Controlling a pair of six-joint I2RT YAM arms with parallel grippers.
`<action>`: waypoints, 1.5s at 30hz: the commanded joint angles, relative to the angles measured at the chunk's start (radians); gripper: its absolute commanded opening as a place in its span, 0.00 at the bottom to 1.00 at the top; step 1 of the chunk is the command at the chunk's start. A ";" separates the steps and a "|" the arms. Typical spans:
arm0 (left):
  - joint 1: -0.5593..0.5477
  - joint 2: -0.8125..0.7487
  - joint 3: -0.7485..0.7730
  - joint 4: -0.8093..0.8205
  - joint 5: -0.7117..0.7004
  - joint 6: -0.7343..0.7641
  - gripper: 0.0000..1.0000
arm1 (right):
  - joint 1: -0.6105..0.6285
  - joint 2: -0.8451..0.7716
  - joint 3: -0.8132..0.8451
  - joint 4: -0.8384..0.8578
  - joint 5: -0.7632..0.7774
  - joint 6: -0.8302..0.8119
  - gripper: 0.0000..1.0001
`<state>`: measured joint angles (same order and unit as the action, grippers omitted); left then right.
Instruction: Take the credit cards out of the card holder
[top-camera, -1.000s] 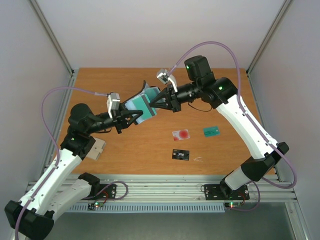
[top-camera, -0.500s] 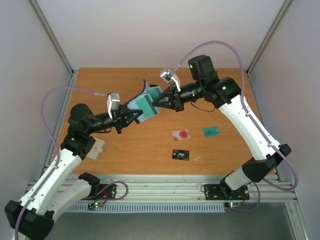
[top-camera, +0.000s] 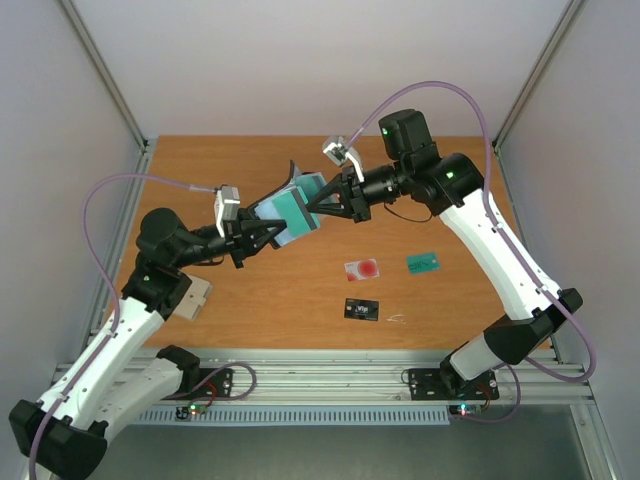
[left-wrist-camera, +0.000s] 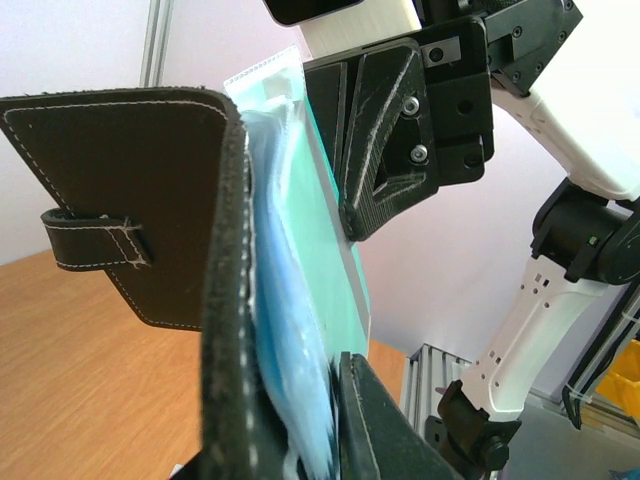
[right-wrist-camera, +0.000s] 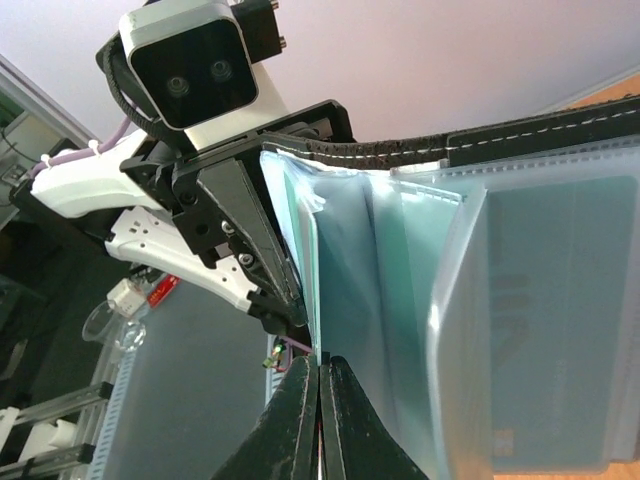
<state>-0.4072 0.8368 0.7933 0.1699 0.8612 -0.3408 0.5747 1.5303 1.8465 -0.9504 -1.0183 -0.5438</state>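
Note:
The card holder hangs open above the table's middle, its black cover outward and pale blue sleeves inside. My left gripper is shut on its lower edge; one finger presses the sleeves and the other is hidden behind the cover. From the right, my right gripper meets the holder, its fingertips shut on the edge of a teal credit card standing in a sleeve. Three credit cards lie on the table: whitish with a red spot, teal and black.
A pale wooden block lies by the left arm's elbow. A small thin wire-like bit sits right of the black card. Metal frame posts stand at the table's back corners, and a rail runs along the near edge.
My right gripper has shifted a little to the right, pinched at the teal card's edge. The left gripper still holds the card holder in about the same place.

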 joint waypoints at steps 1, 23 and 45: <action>0.002 -0.008 -0.012 0.053 0.018 0.010 0.12 | -0.024 -0.017 0.004 0.009 0.000 -0.004 0.02; 0.003 -0.005 -0.016 0.059 0.016 0.006 0.05 | -0.027 -0.013 -0.004 0.006 0.018 0.000 0.01; 0.002 -0.004 -0.021 0.069 0.011 0.008 0.00 | -0.015 -0.001 -0.042 0.060 -0.042 0.039 0.15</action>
<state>-0.4061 0.8371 0.7830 0.1699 0.8677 -0.3370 0.5495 1.5307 1.8225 -0.9222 -1.0424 -0.5098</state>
